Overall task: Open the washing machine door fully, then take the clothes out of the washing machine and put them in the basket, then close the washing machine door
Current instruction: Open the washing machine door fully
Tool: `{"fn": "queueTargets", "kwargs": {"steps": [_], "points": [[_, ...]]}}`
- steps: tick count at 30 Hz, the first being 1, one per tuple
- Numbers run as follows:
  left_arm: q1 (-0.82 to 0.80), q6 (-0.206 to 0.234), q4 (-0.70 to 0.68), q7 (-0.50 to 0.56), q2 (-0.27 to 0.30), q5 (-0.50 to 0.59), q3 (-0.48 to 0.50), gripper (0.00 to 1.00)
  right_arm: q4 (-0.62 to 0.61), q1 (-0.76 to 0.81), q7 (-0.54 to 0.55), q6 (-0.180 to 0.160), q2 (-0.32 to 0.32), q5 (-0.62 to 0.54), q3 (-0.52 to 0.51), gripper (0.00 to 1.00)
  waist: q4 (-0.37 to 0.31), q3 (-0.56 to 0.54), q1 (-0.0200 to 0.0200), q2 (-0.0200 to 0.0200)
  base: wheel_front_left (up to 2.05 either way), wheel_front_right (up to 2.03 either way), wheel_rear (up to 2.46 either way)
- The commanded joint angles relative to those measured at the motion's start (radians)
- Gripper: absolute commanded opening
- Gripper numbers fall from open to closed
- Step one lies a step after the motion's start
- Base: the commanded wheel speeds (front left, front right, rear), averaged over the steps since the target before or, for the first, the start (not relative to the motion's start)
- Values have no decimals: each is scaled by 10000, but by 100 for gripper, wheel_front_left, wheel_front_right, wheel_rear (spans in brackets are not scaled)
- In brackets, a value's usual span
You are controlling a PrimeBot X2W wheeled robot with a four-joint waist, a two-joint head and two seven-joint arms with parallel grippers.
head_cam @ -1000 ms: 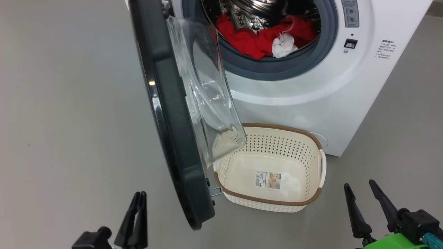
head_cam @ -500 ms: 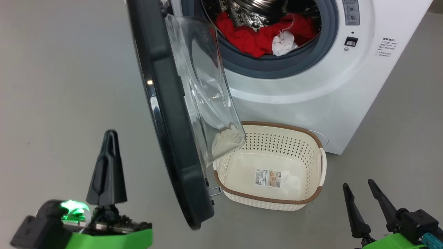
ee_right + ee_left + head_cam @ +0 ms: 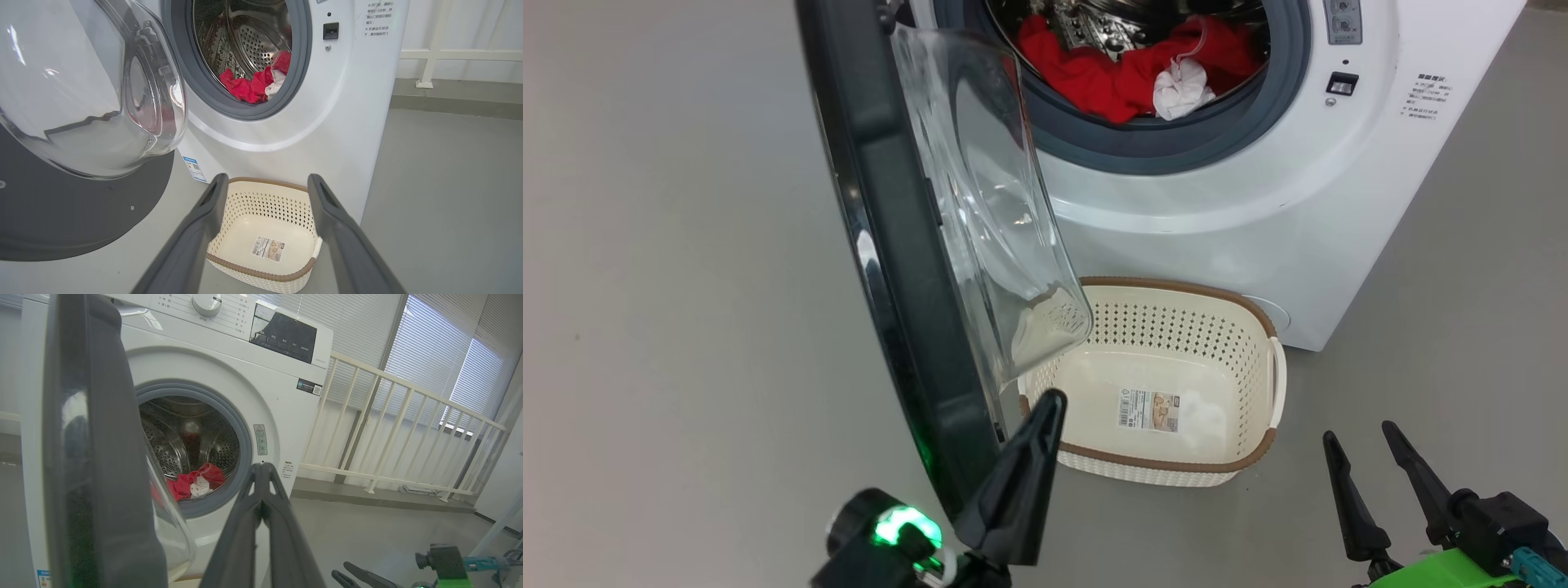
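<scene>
The washing machine door hangs just beside the closed left gripper.

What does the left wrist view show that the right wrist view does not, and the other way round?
Left wrist view: the dial, the dark display, window blinds, the shut left gripper. Right wrist view: the sticker in the basket, the latch slot. Both: the door, the drum, the red clothes, the open right gripper.

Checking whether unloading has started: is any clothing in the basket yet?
No, the basket holds just a paper sticker, and the red clothes lie inside the washing machine.
</scene>
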Motion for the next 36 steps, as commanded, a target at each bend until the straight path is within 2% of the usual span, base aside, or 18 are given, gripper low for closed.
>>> {"fn": "queueTargets", "kwargs": {"steps": [1, 7, 14, 28, 36], "points": [[22, -37, 104, -49, 39, -172, 105, 0, -248, -278, -91, 73, -176, -104, 238, 100, -21, 26, -1, 0, 0, 0, 0], [32, 66, 1427, -49, 39, -854, -194, 0, -262, -313, -91, 73, -196, -101, 266, 100, -27, 81, -1, 0, 0, 0, 0], [-20, 378, 2064, -49, 39, -1455, 123, 0, -269, -313, -91, 73, -203, -98, 267, 100, 8, 107, -1, 0, 0, 0, 0], [360, 634, 2333, -49, 39, -1547, 1346, 0, -332, -214, -91, 73, -204, -111, 272, 100, 195, 91, -1, 0, 0, 0, 0], [687, 732, 2211, -49, 39, -1415, 2557, 0, -372, -169, -91, 73, -177, -104, 327, 100, 301, 112, -1, 0, 0, 0, 0]]}}
